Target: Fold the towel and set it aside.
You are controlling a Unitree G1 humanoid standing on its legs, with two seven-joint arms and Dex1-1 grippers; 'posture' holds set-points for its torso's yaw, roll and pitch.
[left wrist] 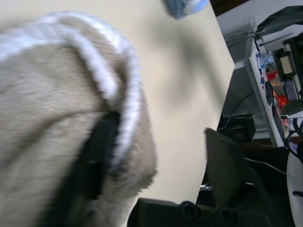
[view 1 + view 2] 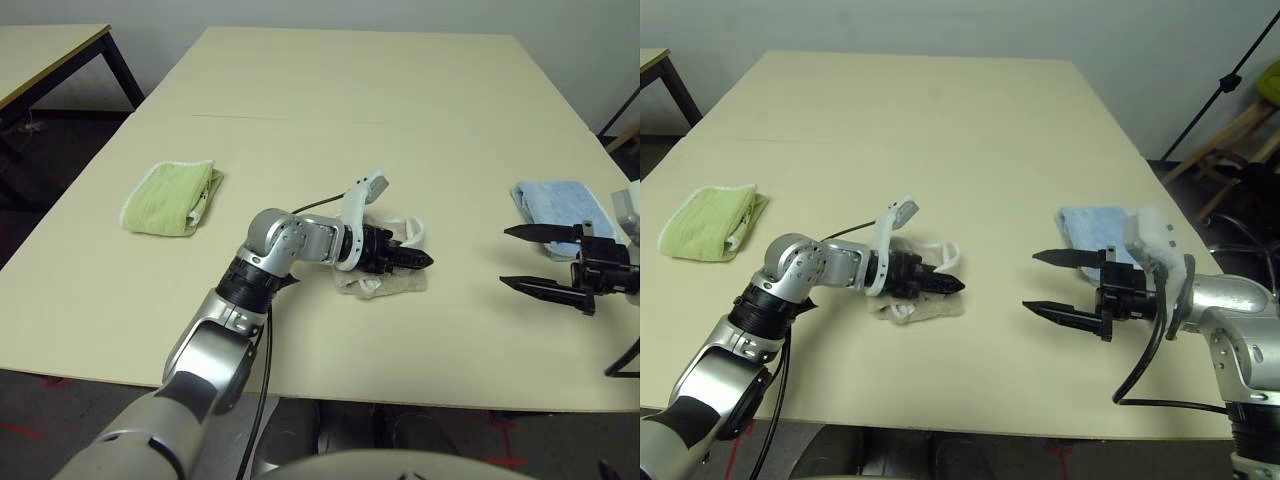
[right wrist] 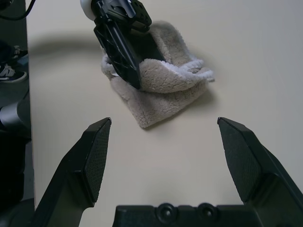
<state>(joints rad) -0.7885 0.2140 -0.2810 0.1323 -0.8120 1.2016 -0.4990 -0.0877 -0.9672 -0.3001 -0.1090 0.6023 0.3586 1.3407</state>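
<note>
Towel (image 3: pixel 161 90) sits bunched/folded near center of the surface (image 2: pixel 330 90), toward the front edge. L gripper (image 2: pixel 405 258) lies low on top of it, fingers opening, one still in the towel fabric – white edging wraps one finger in the left wrist view. R gripper (image 2: pixel 1052 283) is wide open, hovering apart from the towel, holding nothing. Green towel (image 2: pixel 172 198) far left, blue towel (image 2: pixel 1092 228) just behind the R gripper.

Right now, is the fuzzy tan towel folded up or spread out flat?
Folded up. The fuzzy tan terry towel lies as a small bunched bundle with doubled layers, its white edge curled over, and the left gripper is opening with one finger in it.
</note>
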